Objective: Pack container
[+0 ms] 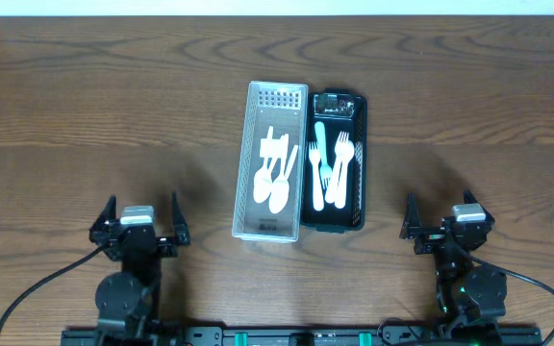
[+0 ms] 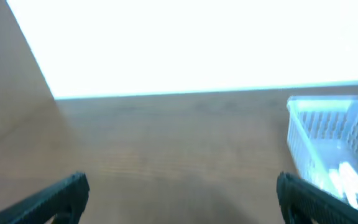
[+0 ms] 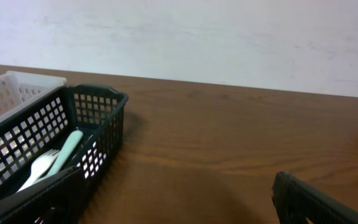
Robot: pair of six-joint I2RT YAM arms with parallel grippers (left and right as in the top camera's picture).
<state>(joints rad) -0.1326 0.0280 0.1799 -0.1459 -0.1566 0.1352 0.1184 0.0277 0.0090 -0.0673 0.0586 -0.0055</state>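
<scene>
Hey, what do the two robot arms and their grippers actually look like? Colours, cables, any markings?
Both arms are black with rounded joint housings. The left gripper and right gripper each have two dark tapered fingers flanking a pale grey block. A thin black cable loops off each arm. The base rail has small green accents.

White basket (image 1: 242, 163) beside black basket (image 1: 362, 163)

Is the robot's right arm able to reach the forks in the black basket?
Probably yes. The right gripper is open, nothing stands between it and the black basket, and the forks lie uncovered under its open top.
</scene>
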